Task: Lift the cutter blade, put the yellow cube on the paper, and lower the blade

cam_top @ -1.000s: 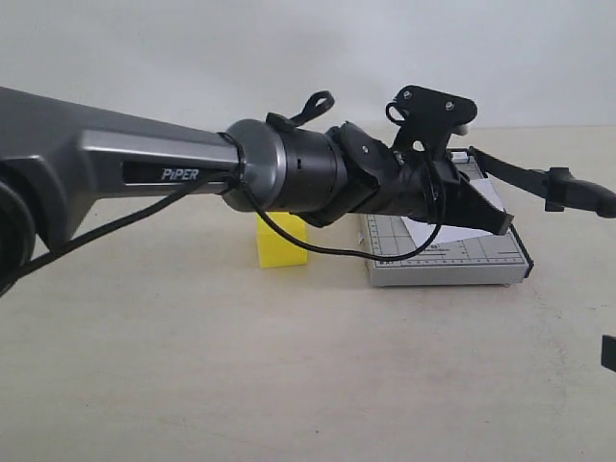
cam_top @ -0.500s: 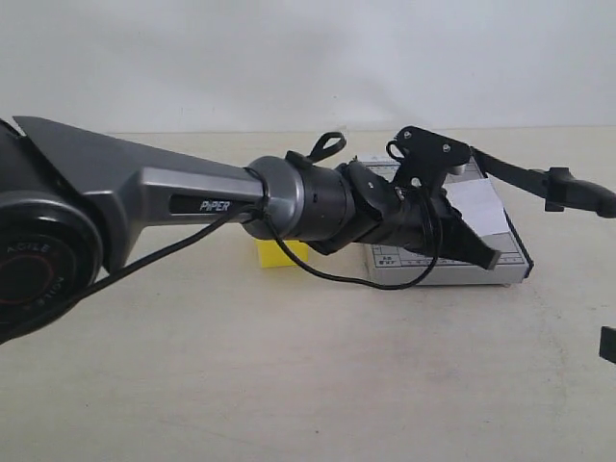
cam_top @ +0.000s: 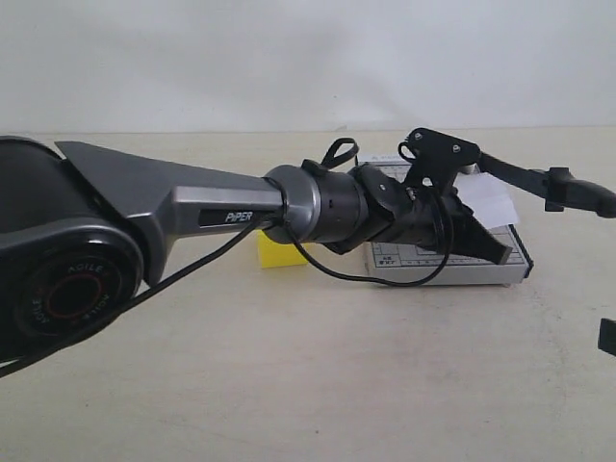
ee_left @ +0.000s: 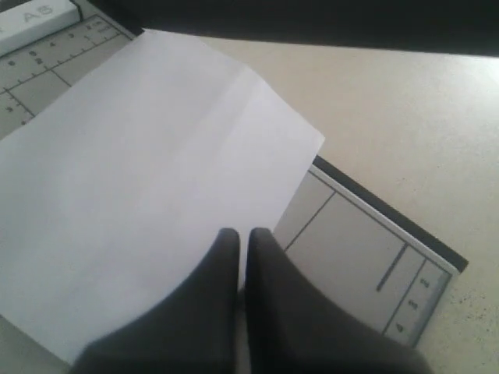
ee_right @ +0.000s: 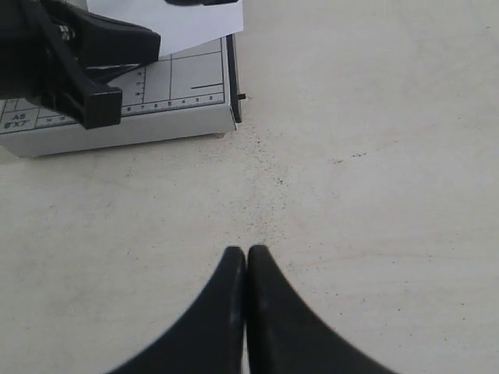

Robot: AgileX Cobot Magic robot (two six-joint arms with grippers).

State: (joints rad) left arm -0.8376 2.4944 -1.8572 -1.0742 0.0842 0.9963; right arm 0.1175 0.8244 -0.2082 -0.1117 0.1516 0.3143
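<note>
Since the cutter blade looks lifted off the cutter board, I read the step in hand as sliding the paper to the right across the board.

Key geometry, exterior view: the cube sits at 9 o'clock from the left gripper, well apart, half hidden behind that arm's forearm.

Left gripper is over the board, tips pressed together, holding nothing. Its wrist view puts the tips on the paper, touching it. Paper lies slightly bent on the board, overhanging its edge.

Blade long axis runs roughly 9-to-3, hinge end at 9, handle out past the board's 3 o'clock edge. The drop zone on the paper looks open from above.

Right gripper is also pressed together and empty, over bare table, off the board's 4 o'clock side.

Left arm is the nearer one: the board lies between the right gripper and the cube. My call: left next needs to back off toward 9, spread its tips, and come down on the cube. Risk: the forearm nudging the cube on the way.
</note>
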